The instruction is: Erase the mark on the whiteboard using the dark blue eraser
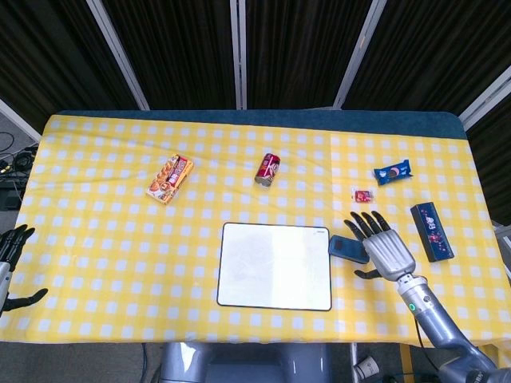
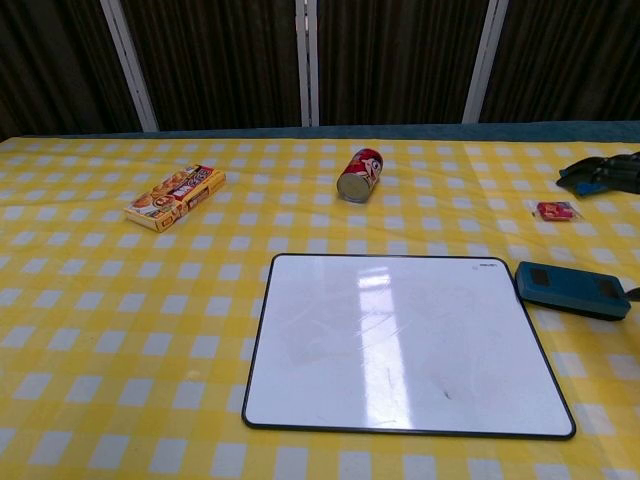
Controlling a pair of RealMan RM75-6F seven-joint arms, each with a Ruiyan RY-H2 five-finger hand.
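Eraser set down: right hand (image 1: 383, 249) hovering spread, holding nothing.
Eraser (image 2: 572, 289) lying just left of it, beside whiteboard (image 2: 400, 340); wiping seemingly finished, withdrawal next.

Left hand (image 1: 9, 263) cropped at head-view edge; whiteboard (image 2: 400, 340) specks too faint, possibly residual marks.

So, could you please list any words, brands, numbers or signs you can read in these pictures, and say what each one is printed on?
None can be read.
Snack box: printed pictures and lettering, too small to read.
Red can: pattern only, label blurred.
Whiteboard: tiny logo at the top right corner, illegible.
Blue packet: print blurred.
Small red packet: print blurred.
Dark box: graphics, no legible text.
Dark blue eraser: no legible marking.
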